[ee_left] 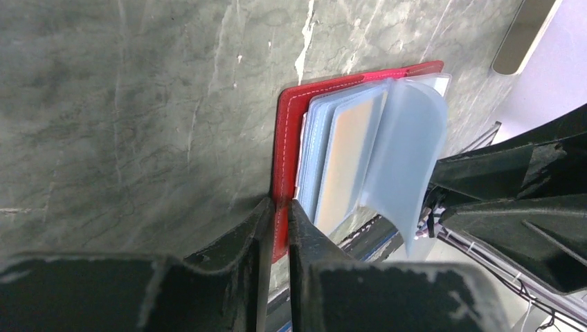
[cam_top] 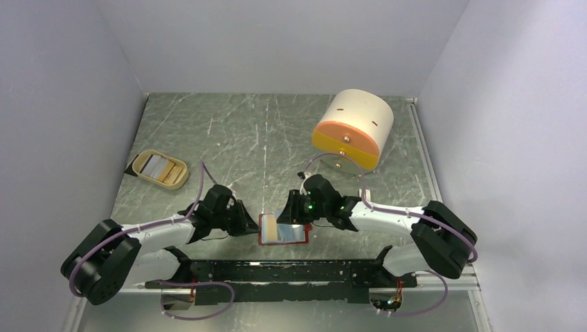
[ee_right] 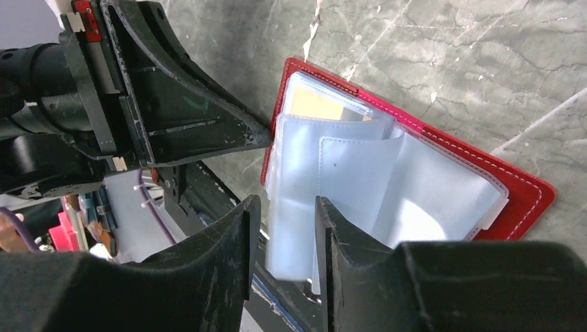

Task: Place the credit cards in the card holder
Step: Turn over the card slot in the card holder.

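Observation:
The red card holder [cam_top: 263, 228] lies open near the table's front edge, its pale blue pockets [ee_right: 346, 173] fanned upward. One orange-tinted credit card [ee_left: 349, 155] sits inside a pocket; it also shows as a yellow corner [ee_right: 315, 107] in the right wrist view. My left gripper [ee_left: 279, 207] is shut on the card holder's red edge [ee_left: 287, 138]. My right gripper [ee_right: 284, 207] stands open over the pockets, with a lifted pale blue sleeve [ee_left: 408, 145] showing in the gap between its fingers. Further cards [cam_top: 159, 168] lie in the beige tray.
The beige oval tray [cam_top: 181, 181] sits at the left. A big cream-and-orange cylinder [cam_top: 353, 128] lies at the back right. The black rail [cam_top: 291, 270] of the arm bases runs just in front of the card holder. Grey walls close in on both sides.

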Robot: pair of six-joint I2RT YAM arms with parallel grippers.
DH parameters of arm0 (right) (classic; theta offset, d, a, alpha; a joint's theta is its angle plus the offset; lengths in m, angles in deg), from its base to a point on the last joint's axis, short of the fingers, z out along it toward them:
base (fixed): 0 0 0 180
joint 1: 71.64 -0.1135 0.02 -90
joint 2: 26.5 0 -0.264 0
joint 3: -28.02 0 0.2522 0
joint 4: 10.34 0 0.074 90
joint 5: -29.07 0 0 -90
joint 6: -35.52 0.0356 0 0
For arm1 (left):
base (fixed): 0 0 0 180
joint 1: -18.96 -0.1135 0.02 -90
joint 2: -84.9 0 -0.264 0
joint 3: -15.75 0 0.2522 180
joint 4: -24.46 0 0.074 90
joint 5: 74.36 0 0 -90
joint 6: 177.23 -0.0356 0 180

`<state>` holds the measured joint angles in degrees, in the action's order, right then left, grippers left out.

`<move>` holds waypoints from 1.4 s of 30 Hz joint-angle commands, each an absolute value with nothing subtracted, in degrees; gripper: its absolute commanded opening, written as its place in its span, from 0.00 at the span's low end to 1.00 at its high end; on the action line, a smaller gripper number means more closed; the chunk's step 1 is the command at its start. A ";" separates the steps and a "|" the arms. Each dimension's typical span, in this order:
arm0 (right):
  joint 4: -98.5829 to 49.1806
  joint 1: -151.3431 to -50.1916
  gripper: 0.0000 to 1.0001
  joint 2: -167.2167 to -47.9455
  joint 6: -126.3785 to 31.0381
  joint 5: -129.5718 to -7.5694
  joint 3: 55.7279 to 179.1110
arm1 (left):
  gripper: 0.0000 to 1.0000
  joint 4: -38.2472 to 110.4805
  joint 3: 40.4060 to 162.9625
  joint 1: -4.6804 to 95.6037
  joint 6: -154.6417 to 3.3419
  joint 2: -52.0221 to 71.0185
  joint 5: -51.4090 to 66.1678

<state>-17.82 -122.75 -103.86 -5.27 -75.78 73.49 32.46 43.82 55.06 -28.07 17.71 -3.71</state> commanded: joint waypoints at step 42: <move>-29.03 -123.18 0.35 -98.20 -10.54 -59.23 70.42 | 0.19 23.94 57.29 62.11 -28.27 1.20 -8.29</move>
<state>-32.68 -122.88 -96.10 -10.69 -58.41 71.67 27.24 54.44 61.03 -28.53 3.10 -7.54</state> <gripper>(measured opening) 0.352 0.205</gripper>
